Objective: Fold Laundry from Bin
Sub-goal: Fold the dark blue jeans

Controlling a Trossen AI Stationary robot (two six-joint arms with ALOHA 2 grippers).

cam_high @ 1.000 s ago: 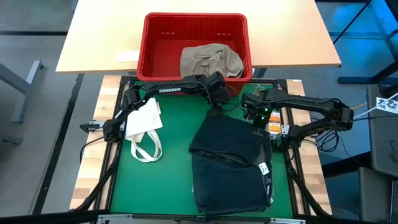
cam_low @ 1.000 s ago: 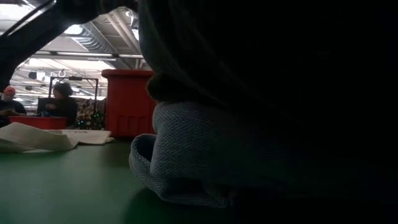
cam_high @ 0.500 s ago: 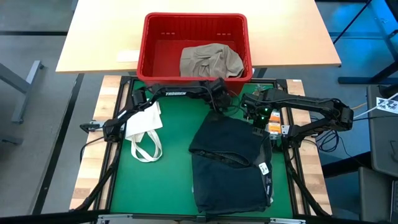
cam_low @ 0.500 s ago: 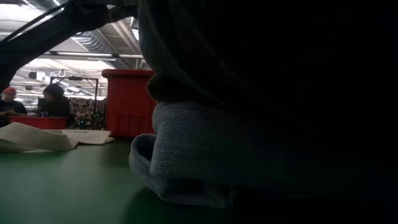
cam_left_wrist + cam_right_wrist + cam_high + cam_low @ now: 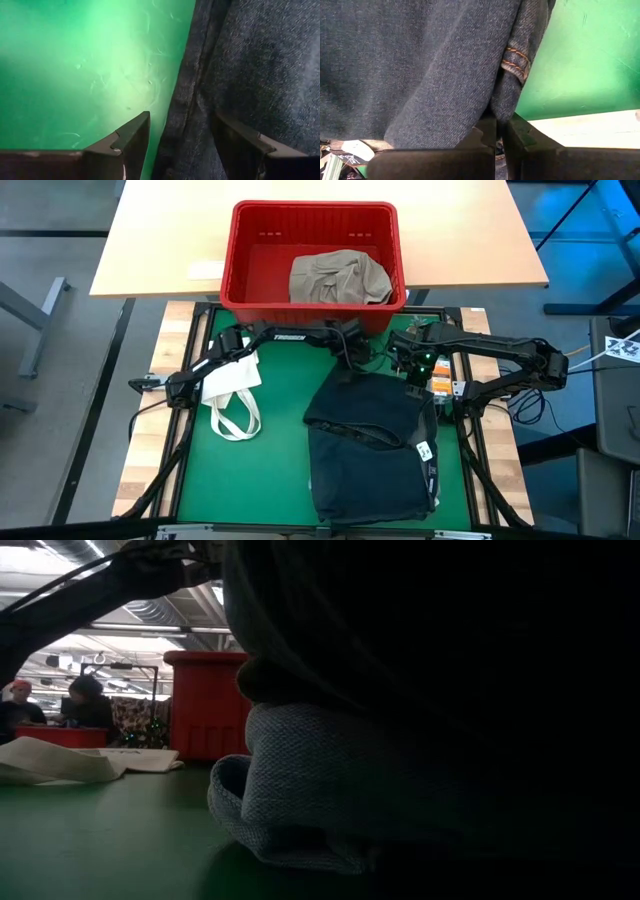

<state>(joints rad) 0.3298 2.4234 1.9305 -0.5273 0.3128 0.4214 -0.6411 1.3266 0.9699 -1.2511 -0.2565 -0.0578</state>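
In the low view the dark garment sits against the lens and blocks most of the counter; much of the red bin shows past it. The 2 people far behind are too small to tell apart in detail. In the high view the left end effector is hidden under its own wrist. The right end effector is cut off by the wrist picture's edge

Dark jeans: coarse matt denim (orange stitching); red bin: smooth plastic; mat: green, somewhat shiny.
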